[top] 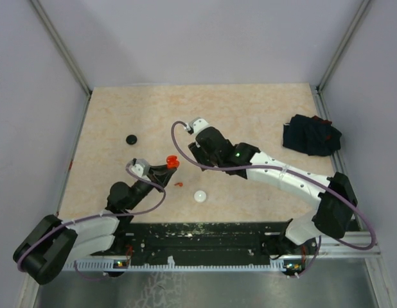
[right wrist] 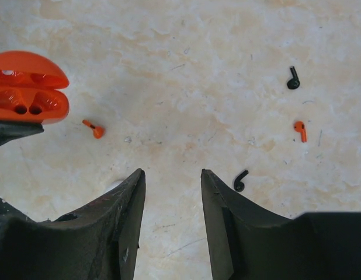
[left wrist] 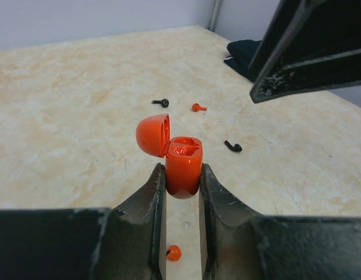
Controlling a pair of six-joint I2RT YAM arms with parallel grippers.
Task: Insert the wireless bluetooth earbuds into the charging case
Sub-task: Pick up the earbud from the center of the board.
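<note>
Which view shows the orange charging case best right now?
Left wrist: the orange charging case sits centred, lid open, clamped in the left gripper. Right wrist catches it at the left edge, looking into its wells, partly cropped. Top external shows only a small orange blob.

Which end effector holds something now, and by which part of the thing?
The left end effector grips the open orange charging case by the lower sides of its body. The right end effector is open and empty.
</note>
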